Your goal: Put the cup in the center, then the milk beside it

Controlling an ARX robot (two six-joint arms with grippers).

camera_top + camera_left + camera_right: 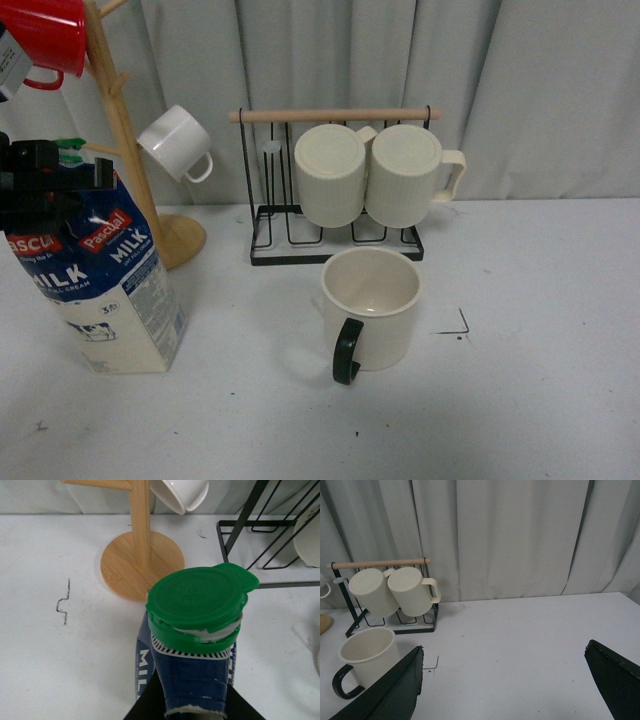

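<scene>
1. gripping the gable top of the tall blue-and-cream "pascual" milk carton [105, 290], the left end effector [55, 180] has its black fingers clamped on either side of the fold, just in front of the round green cap [197, 602].
2. the carton is at the 9 o'clock side of the white surface [540, 400] and leans a little; i cannot tell whether its base touches the surface.
3. the wide cream mug with a black loop handle [370, 305] stands upright near the middle of the surface, at the carton's 3 o'clock and well apart from it, with its handle pointing to 6 o'clock.
4. a small black corner mark [455, 325] lies at the mug's 3 o'clock, near but not touching.
5. the right end effector [505, 680] has its fingers spread wide with nothing between them, above bare surface.
6. a black wire rack with a wooden bar [280, 116] stands at the mug's 12 o'clock and holds two ribbed cream mugs [330, 170] side by side.
7. a wooden mug tree [130, 140] at the carton's 12 o'clock carries a red mug [45, 35] and a small white mug [175, 140].
</scene>
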